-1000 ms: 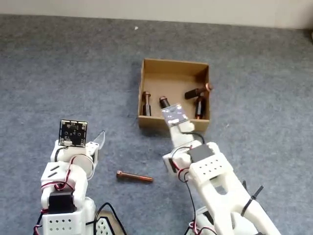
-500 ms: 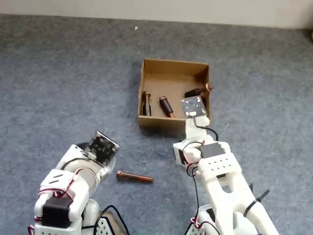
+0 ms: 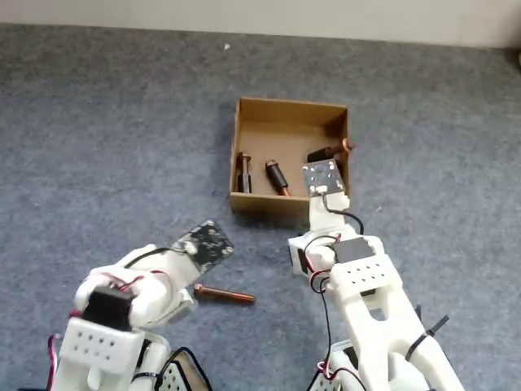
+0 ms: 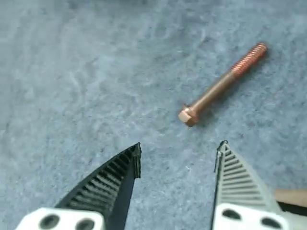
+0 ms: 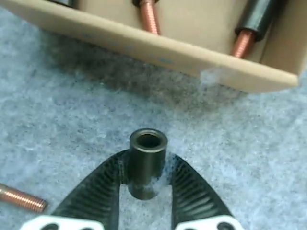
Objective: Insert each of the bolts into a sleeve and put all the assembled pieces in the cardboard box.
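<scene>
A copper bolt (image 3: 224,294) lies loose on the grey carpet, also seen as bolt (image 4: 220,84) just ahead of my left gripper (image 4: 180,148), which is open and holds nothing. My right gripper (image 5: 147,163) is shut on a black sleeve (image 5: 147,146), whose open end points up, with the cardboard box (image 5: 144,45) a short way off. The cardboard box (image 3: 238,130) stands mid-table and holds four bolts fitted in sleeves (image 3: 277,177). The threaded end of the loose bolt (image 5: 21,199) shows beside the right gripper.
Grey carpet surrounds the box on all sides. The left arm's wrist camera board (image 3: 207,243) hangs over the carpet just beyond the bolt. The right arm's camera board (image 3: 321,177) overlaps the box's front right corner.
The left arm has swung right and down toward the loose bolt. The right arm shifted right along the box front a second ago, then stayed still.
</scene>
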Tool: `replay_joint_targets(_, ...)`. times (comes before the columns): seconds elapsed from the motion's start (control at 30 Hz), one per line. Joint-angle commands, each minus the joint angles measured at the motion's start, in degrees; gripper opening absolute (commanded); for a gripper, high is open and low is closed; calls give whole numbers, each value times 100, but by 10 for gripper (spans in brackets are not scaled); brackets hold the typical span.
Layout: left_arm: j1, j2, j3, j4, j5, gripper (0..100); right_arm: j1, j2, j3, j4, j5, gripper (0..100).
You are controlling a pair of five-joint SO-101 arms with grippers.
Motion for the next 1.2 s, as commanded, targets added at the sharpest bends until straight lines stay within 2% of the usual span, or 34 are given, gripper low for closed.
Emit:
replay_joint_targets(0.0,646,585,-330,-149,185,268,110,-145,-66,-110,-70,5)
replay_joint_targets(0.17,822,1147,84,-932,466,268,426,-145,-66,-110,-70,5)
replay_joint_targets(0.4,778,2009,576,-2119,659,264,462,-145,-66,-110,-70,5)
replay_joint_targets(0.6,778,2589,558,-2251,668,253,470,-145,-66,-110,-70,5)
replay_joint_targets(0.8,778,2668,611,-2593,668,96,470,-145,-66,-110,-70,5)
replay_joint_targets(0.9,778,2659,725,-2752,659,52,470,-145,-66,-110,-70,5)
replay_joint_targets(1.17,769,2624,462,-2822,624,43,470,-145,-66,-110,-70,5)
